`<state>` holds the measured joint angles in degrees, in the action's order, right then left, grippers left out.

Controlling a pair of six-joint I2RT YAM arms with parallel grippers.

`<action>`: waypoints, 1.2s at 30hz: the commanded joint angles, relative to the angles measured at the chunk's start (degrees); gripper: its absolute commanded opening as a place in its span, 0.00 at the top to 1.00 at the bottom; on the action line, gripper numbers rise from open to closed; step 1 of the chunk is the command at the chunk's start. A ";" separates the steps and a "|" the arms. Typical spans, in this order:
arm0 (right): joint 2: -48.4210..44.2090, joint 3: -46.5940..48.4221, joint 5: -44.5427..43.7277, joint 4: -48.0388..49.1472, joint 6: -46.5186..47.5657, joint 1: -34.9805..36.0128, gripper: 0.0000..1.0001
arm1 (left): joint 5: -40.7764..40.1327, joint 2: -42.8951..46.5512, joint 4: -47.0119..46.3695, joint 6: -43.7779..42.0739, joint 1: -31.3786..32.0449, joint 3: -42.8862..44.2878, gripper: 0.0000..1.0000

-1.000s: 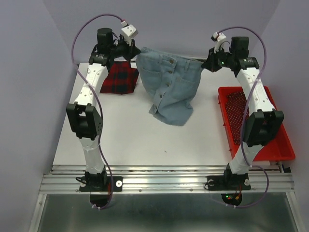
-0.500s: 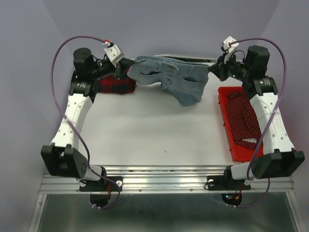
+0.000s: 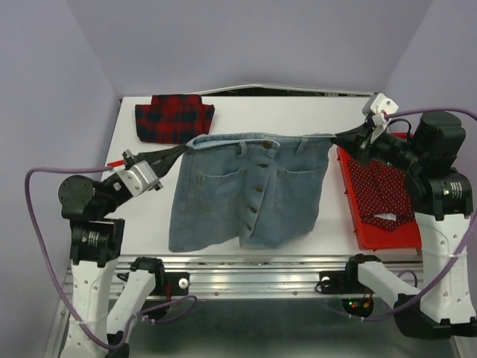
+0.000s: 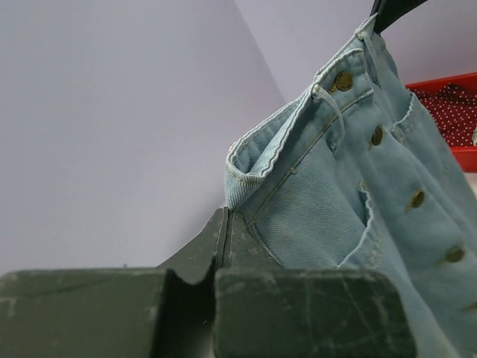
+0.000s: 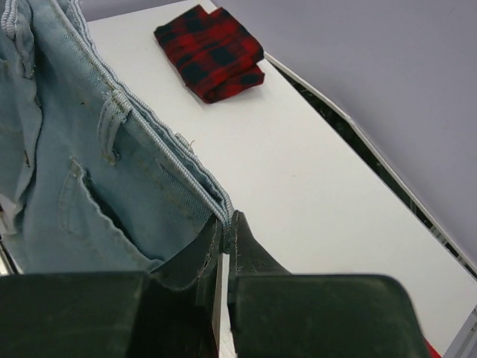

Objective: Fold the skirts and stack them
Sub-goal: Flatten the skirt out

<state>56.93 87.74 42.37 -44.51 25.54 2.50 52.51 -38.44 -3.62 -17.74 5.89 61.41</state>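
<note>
I see the left gripper (image 3: 184, 148) and right gripper (image 3: 335, 136) each clamped on a waistband corner of the light denim skirt (image 3: 246, 195), spread button-side up over the white table (image 3: 253, 112), the folded plaid skirt (image 3: 173, 117) lying apart at far left.

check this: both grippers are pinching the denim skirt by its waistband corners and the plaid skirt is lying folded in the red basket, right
Not quite: the plaid skirt lies folded on the table at its far left corner, not in the red basket, as the top view shows. The left gripper and right gripper do pinch the denim skirt by its waistband corners.
</note>
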 commanded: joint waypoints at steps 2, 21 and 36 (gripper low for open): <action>1.95 -2.91 -7.65 -2.95 0.83 -1.71 0.99 | -5.84 -2.33 6.77 -3.87 -2.29 -1.03 1.00; 51.77 2.05 -29.26 18.15 -7.43 3.03 0.78 | -28.16 -66.57 9.39 -2.13 7.03 33.48 0.74; 45.48 5.35 -9.96 -9.35 -6.65 3.56 0.28 | -35.37 -48.87 33.14 -13.28 18.26 18.17 0.38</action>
<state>108.01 96.64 21.08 -42.72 17.02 5.61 18.46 -99.68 23.33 -23.73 15.84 92.01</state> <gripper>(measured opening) 0.739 0.624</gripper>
